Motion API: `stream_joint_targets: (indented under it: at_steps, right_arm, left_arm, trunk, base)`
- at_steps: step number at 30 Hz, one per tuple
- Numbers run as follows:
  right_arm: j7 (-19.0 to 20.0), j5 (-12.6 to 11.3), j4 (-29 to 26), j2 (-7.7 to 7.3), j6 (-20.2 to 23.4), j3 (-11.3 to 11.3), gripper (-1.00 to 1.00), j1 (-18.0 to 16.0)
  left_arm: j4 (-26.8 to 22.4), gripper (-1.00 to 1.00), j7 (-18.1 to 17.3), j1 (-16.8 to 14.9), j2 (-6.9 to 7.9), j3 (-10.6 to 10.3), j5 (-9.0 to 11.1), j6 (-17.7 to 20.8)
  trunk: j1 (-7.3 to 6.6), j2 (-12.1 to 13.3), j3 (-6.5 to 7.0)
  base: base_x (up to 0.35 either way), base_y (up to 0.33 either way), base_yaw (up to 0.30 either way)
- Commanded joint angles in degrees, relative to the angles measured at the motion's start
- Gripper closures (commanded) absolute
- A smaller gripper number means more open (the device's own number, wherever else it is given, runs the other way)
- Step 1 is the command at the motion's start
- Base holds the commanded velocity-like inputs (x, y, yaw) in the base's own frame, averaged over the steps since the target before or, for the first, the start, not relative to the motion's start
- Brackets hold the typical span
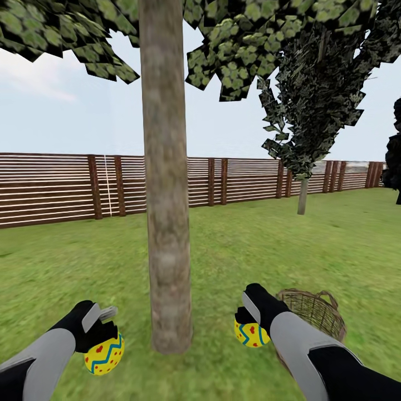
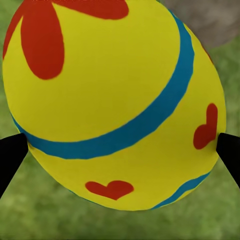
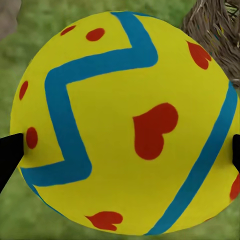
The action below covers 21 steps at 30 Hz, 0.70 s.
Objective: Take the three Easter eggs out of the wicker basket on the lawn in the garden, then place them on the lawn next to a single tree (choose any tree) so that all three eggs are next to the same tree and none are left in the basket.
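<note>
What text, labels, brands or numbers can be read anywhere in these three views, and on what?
None. The two yellow eggs with red hearts and blue zigzag bands carry only decoration. The brown slatted wooden fence and brown woven wicker basket bear no writing.

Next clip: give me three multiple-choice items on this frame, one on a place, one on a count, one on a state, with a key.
1. Where is the wicker basket?
A. behind the right arm, right of the tree trunk
B. against the fence
C. left of the trunk

2. How many eggs are held?
A. none
B. one
C. two

3. The left gripper is:
A. open, empty
B. shut on an egg
C. on the trunk

Key: A, head view shows it there; C, left egg, right egg in the right gripper; B, fingers flank the egg.
</note>
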Motion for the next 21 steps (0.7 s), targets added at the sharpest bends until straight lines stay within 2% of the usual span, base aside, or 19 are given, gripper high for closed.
stream_joint_targets:
  at_steps: [1, 21]
  right_arm:
    - [-0.32, -0.48, -0.09, -0.03, 0.27, 0.48, 1.0, -0.03]
    - [-0.23, -0.48, -0.09, 0.3, 0.36, 0.48, 1.0, -0.03]
  left_arm:
    - [-0.08, 1.0, 0.45, -0.02, -0.06, 0.07, 0.57, 0.2]
    - [-0.15, 1.0, 0.45, -0.03, -0.14, 0.07, 0.53, 0.18]
  trunk:
    - [0.22, -0.45, -0.25]
    - [4.61, -8.47, -3.85]
  base:
    - [0.0, 0.0, 0.0]
    - [0.0, 0.0, 0.0]
